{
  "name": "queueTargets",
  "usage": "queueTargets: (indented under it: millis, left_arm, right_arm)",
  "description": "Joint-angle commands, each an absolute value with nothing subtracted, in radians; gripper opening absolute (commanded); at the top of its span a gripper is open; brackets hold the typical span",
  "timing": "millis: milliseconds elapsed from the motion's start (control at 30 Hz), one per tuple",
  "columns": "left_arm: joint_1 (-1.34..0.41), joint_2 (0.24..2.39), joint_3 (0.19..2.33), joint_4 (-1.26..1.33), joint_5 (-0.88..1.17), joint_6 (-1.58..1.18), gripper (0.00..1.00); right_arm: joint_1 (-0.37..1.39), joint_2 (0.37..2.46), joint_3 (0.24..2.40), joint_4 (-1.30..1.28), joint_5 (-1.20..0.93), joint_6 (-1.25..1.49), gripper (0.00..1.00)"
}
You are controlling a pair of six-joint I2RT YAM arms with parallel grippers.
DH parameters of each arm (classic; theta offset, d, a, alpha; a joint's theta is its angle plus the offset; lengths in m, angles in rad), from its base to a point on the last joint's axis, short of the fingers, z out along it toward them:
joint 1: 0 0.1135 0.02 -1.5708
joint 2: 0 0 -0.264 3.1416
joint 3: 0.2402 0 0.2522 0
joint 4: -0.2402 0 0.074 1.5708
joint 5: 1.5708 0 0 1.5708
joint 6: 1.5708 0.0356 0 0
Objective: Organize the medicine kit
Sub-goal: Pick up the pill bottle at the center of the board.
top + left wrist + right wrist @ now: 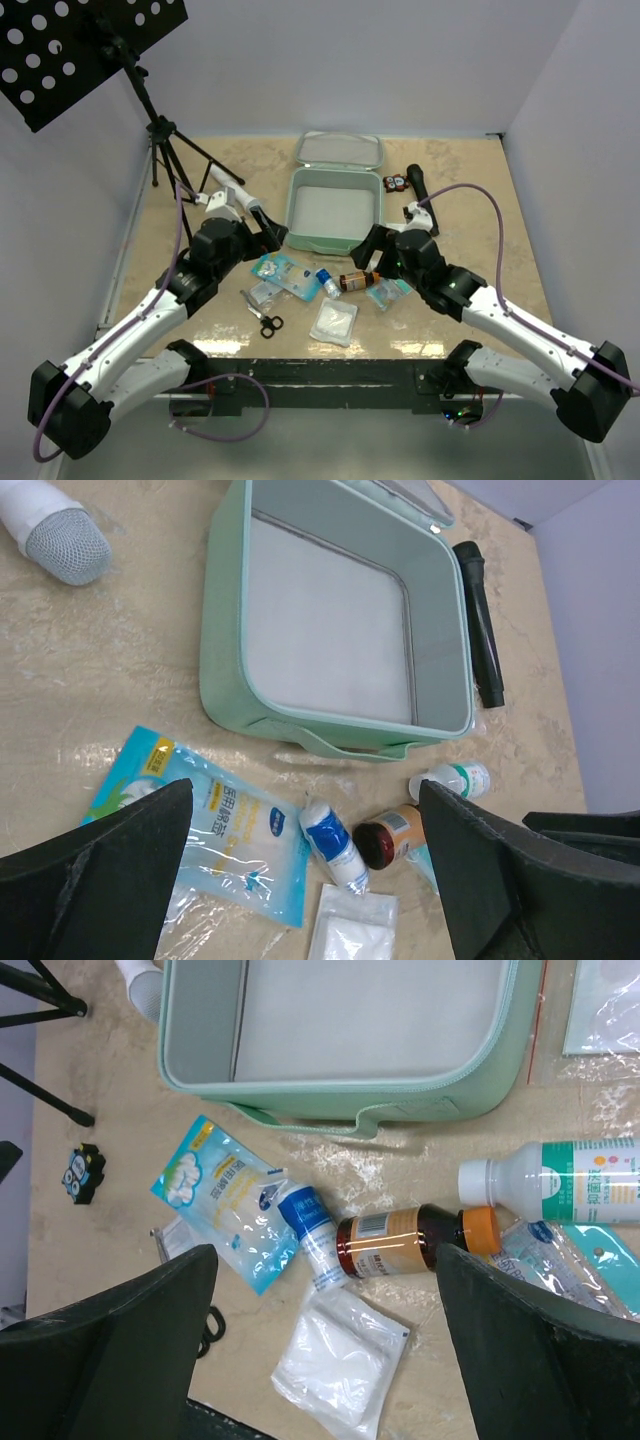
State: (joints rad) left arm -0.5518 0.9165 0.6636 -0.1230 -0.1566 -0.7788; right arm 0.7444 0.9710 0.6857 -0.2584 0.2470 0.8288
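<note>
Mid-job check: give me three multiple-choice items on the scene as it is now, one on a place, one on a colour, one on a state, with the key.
1. Where is the amber bottle relative to the medicine kit?
A. inside it
B. outside it, on the near side
C. beyond it, on the far side

2. What colour is the amber bottle's cap?
A. orange
B. green
C. black

3. What state is the medicine kit in?
A. zipped shut
B. open, with nothing inside
C. open and packed with packets

Key:
1 B: the bottle lies on its side on the table, just off the kit's front wall.
2 A: the right wrist view shows an orange cap on the brown bottle.
3 B: the lid is folded back and only the bare grey floor shows.
</note>
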Motion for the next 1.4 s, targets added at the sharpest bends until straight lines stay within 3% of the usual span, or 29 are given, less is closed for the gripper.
queueTargets:
  millis: [0, 367, 633, 933, 1367]
  left_arm:
    - [-0.535, 0.913, 0.679, -0.134, -0.092, -0.784, 1.0]
    - [-0.535, 0.897, 0.675, -0.107, -0.048, -0.744, 0.98]
    - [-0.535, 0.833, 0.585, -0.034, -0.005, -0.744, 0.98]
    - [-0.543, 0.931, 0.564, 0.081, 0.13, -0.701, 0.93]
    - [-0.678, 1.077, 0.591, 0.095, 0.003, -0.658, 0.86]
  right_arm:
    - [0.744, 0.959, 0.733, -0.221, 0.302, 0.811, 0.96]
    - [0.744, 0.959, 0.821, -0.264, 0.365, 0.793, 0.98]
    - [0.744, 0.844, 0.698, -0.175, 0.322, 0.802, 0.98]
    - [0.744, 0.776, 0.661, -0.227, 0.313, 0.796, 0.98]
    - [0.744, 0.813, 0.566, -0.285, 0.307, 0.94, 0.9]
